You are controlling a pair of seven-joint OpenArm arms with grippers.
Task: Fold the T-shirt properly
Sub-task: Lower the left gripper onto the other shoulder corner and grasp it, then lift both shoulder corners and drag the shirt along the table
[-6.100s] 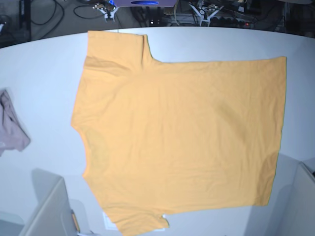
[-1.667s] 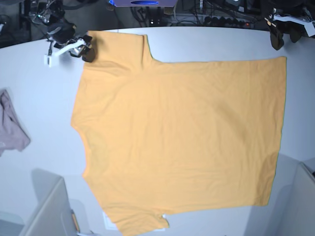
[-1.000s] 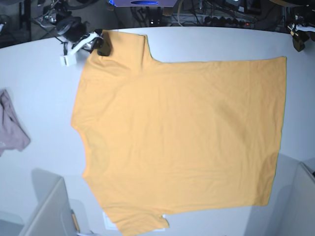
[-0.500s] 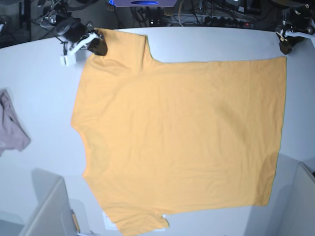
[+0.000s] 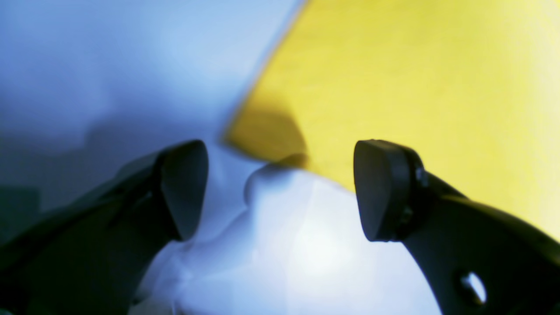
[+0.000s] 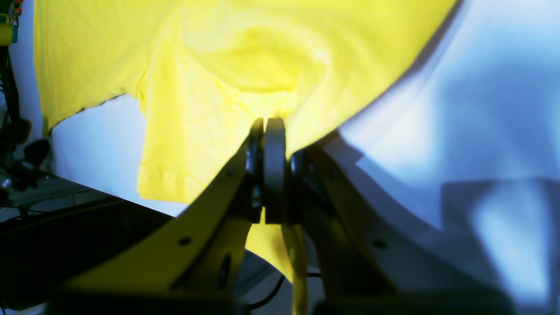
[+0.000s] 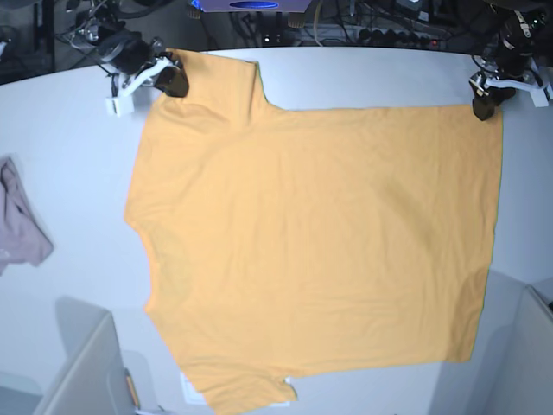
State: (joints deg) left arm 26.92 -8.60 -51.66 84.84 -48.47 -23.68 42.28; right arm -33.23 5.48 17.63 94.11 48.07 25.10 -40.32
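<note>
The light-orange T-shirt (image 7: 311, 233) lies spread flat on the white table, sleeves toward the left and hem toward the right. My right gripper (image 7: 175, 80) is at the far left sleeve. In the right wrist view it (image 6: 267, 124) is shut on a pinched fold of the T-shirt (image 6: 245, 57). My left gripper (image 7: 484, 106) is at the shirt's far right hem corner. In the left wrist view it (image 5: 280, 188) is open, its jaws on either side of the corner of the T-shirt (image 5: 415, 87), well above the table.
A small pinkish cloth (image 7: 19, 220) lies at the table's left edge. Grey bin walls stand at the front left (image 7: 86, 372) and front right (image 7: 527, 363). Cables and gear line the far edge (image 7: 276, 22).
My left gripper has moved up and across to the hem corner. My right gripper has moved to the sleeve. The shirt lies the same.
</note>
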